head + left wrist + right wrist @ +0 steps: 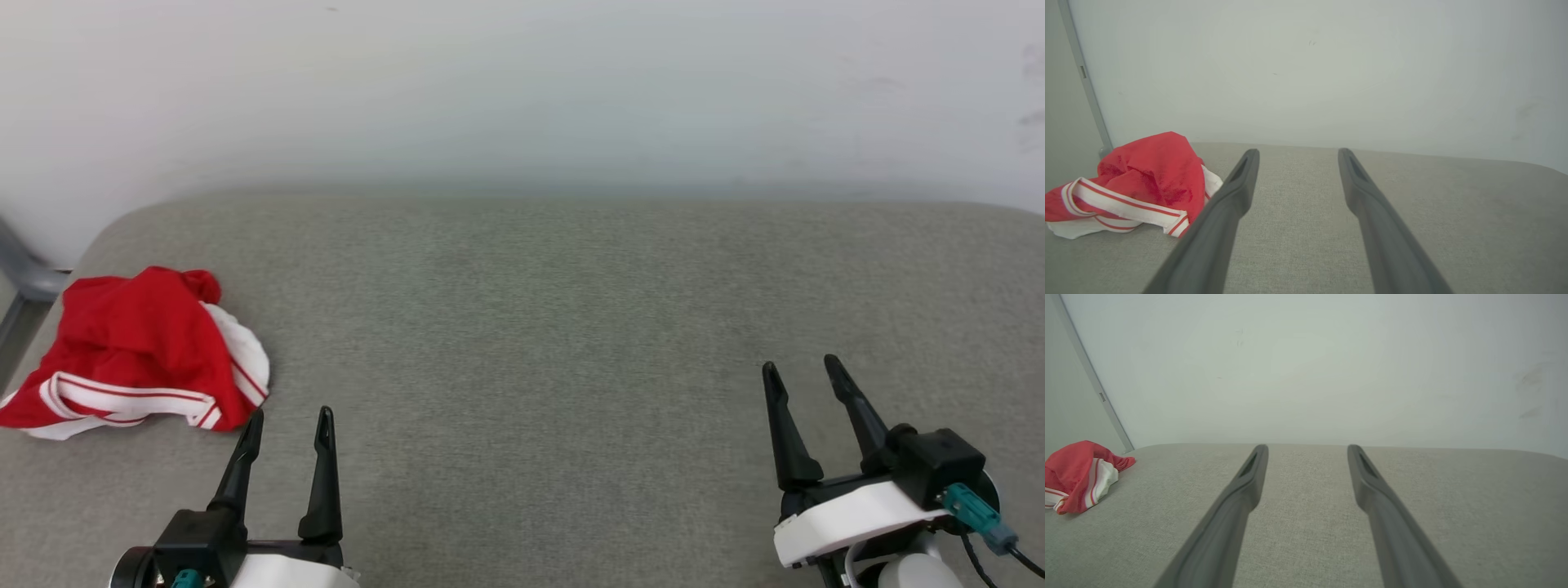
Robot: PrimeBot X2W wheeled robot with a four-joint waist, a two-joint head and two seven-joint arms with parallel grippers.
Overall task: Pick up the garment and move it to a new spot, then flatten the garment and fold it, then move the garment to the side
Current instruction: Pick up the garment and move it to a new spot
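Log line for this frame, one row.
phase: pre-pick | garment: crumpled, left edge of grey surface | left gripper: open, empty, near garment | right gripper: open, empty

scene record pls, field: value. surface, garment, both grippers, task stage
surface: grey fabric top, pale wall behind
garment: red and white, crumpled in a heap at the surface's left end, striped trim showing
left gripper: open, empty, close by the heap's right edge
right gripper: open, empty, over bare fabric on the right
task stage: garment not yet picked up
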